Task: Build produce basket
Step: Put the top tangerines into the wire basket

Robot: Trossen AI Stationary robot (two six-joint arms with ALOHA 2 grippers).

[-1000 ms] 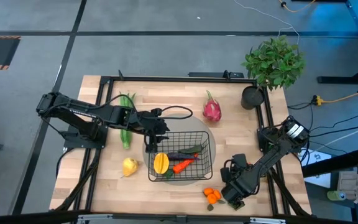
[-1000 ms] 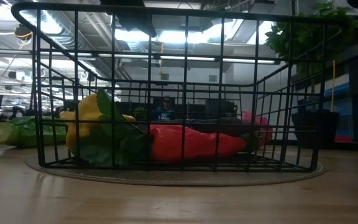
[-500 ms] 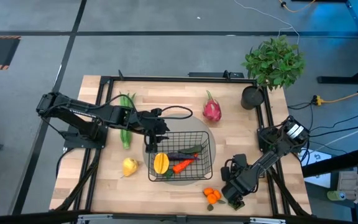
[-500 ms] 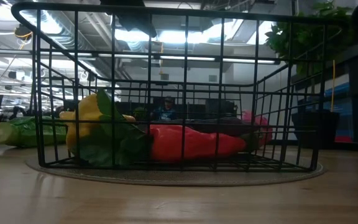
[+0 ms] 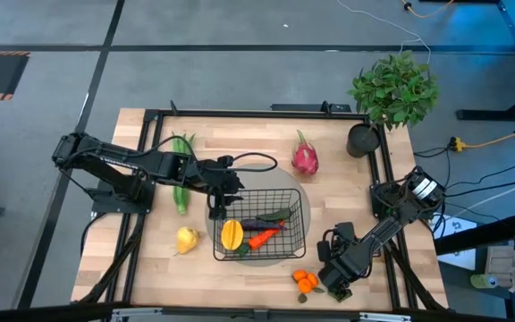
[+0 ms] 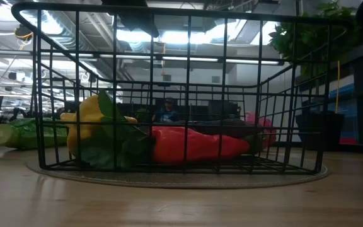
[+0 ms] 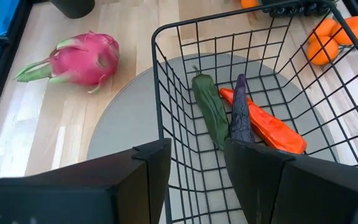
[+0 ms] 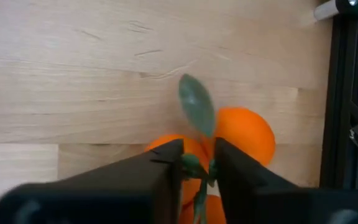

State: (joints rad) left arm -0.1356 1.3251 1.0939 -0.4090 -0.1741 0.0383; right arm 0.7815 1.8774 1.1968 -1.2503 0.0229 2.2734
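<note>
both arms are matte black, chunky jointed links. left hand (image 5: 213, 207) has a black cable looping off the wrist, fingers (image 7: 253, 180) are flat dark slabs. right hand (image 5: 318, 284) looks the same, with a pale label patch near that arm's base.

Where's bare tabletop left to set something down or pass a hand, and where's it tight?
Free: the strip between the basket and the potted plant, right of the dragon fruit; also the near left corner beyond the yellow fruit. Tight: the basket's left rim, where the left gripper hovers well above the back corner, and the oranges under the right gripper.
</note>
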